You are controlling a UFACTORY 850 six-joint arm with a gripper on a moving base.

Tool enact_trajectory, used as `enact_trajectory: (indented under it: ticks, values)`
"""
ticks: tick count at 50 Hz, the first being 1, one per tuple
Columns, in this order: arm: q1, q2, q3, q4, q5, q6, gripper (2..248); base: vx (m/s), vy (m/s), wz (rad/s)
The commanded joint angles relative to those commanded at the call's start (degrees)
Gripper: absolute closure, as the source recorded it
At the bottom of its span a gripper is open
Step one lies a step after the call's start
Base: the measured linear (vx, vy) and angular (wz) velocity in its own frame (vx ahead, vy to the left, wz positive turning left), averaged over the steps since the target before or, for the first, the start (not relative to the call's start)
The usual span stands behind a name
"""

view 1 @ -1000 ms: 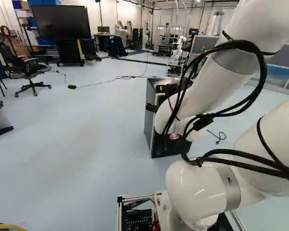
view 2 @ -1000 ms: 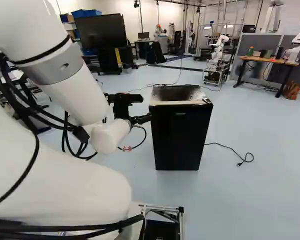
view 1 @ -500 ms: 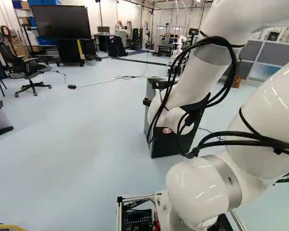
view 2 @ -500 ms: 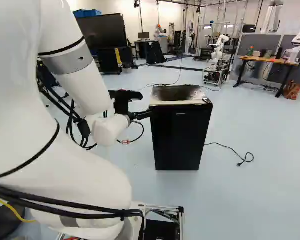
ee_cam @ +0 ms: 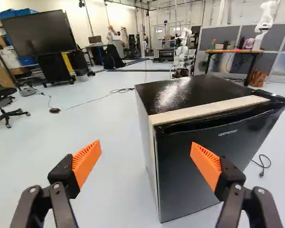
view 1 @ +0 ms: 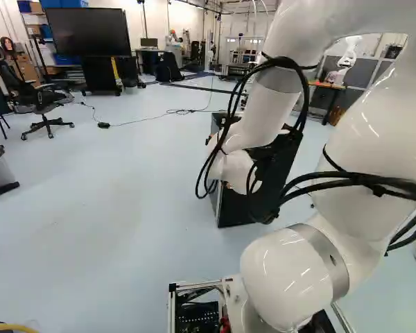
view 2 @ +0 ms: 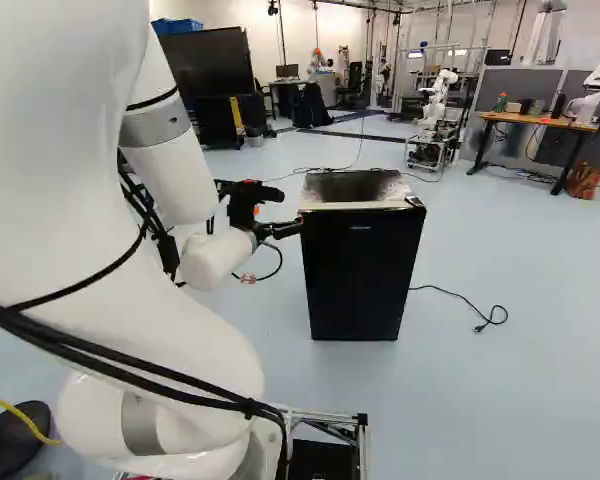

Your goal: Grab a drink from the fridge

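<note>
In the right base view my gripper is by the upper left front edge of the black mini fridge; whether they touch I cannot tell. The fridge door is closed, and no drink shows. The wrist view has the gripper open with nothing held. One orange pad stands over the door front of the fridge, the other over the floor beside it. The fridge's near vertical edge lies between them. In the left base view the arm hides the gripper and part of the fridge.
A power cable lies on the floor beside the fridge. Farther back are another robot on a frame, a wooden desk, a large dark screen and an office chair.
The arm's upper links and forearm have swung and shifted, the forearm going left in the left base view. The gripper has stayed near the fridge's edge. The base and fridge have not moved.
</note>
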Motion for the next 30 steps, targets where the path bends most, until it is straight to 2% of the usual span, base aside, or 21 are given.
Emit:
enact_trajectory:
  ticks: [13,30]
  values:
    - [2.03,-5.14,-3.23,6.93,1.19,0.0,3,0.0,0.0,0.0]
    - [3.13,-12.61,-8.8,15.78,1.06,0.0,3,0.0,0.0,0.0]
